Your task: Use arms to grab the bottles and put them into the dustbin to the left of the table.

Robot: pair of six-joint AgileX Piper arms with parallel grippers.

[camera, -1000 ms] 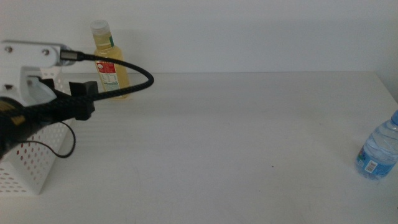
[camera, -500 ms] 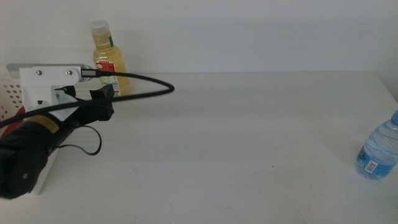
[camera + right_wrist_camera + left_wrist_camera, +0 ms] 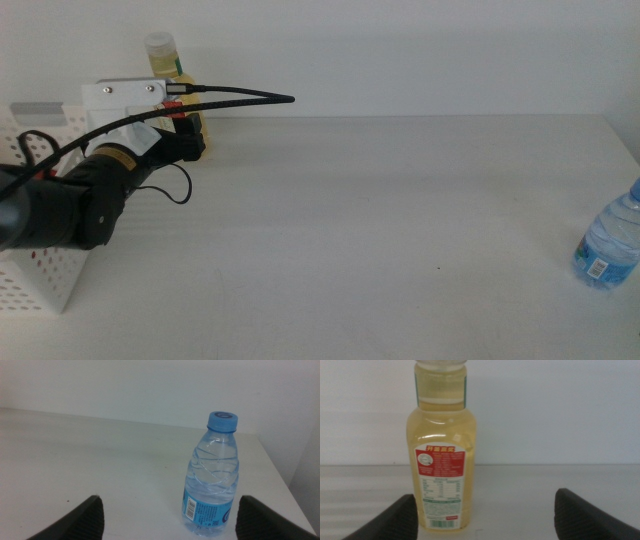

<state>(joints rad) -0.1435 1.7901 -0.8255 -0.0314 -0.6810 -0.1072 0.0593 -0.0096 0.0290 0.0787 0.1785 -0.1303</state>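
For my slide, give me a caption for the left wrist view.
Open left pincer facing the upright yellow-liquid bottle on the white table, bottle nearer one jaw.

Your left arm (image 3: 75, 205) reaches in from the left side of the middle view, its white-grey wrist housing raised and thick black cables arching over it. Its left end effector (image 3: 487, 515) points forward with both dark jaws spread wide apart and nothing between them. Your right end effector (image 3: 167, 517) is out of the middle view; its wrist camera shows its jaws likewise spread wide, gripping nothing.
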